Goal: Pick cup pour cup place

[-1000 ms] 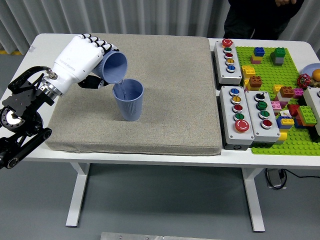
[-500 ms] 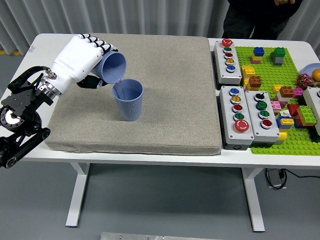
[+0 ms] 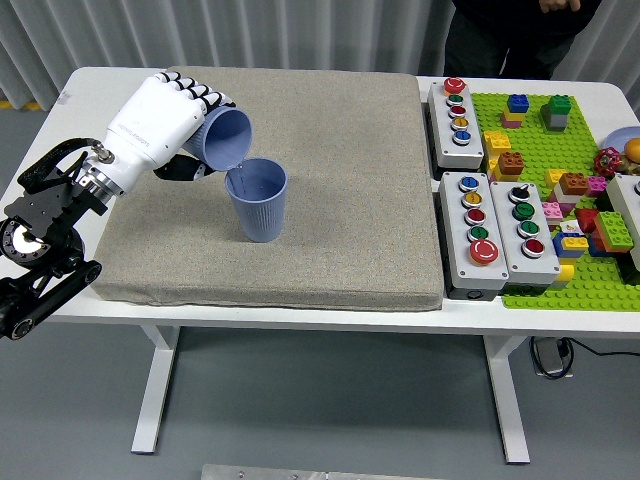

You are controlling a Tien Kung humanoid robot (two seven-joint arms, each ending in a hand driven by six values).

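My left hand (image 3: 172, 118) is shut on a blue cup (image 3: 224, 137), tipped on its side with its mouth facing right and down. The cup's lip hangs just over the left rim of a second blue ribbed cup (image 3: 258, 199), which stands upright on the grey mat (image 3: 330, 180). A thin trickle runs from the tipped cup into the standing one. My right arm is not in view.
Three grey button boxes (image 3: 456, 110) (image 3: 474, 230) (image 3: 526, 230) sit right of the mat. A green baseplate (image 3: 560, 200) with several toy bricks lies at the far right. A person in dark clothes (image 3: 515, 30) stands at the far side.
The tipped cup has shifted slightly left and down over the standing cup. The pour has thinned from a stream to a trickle.
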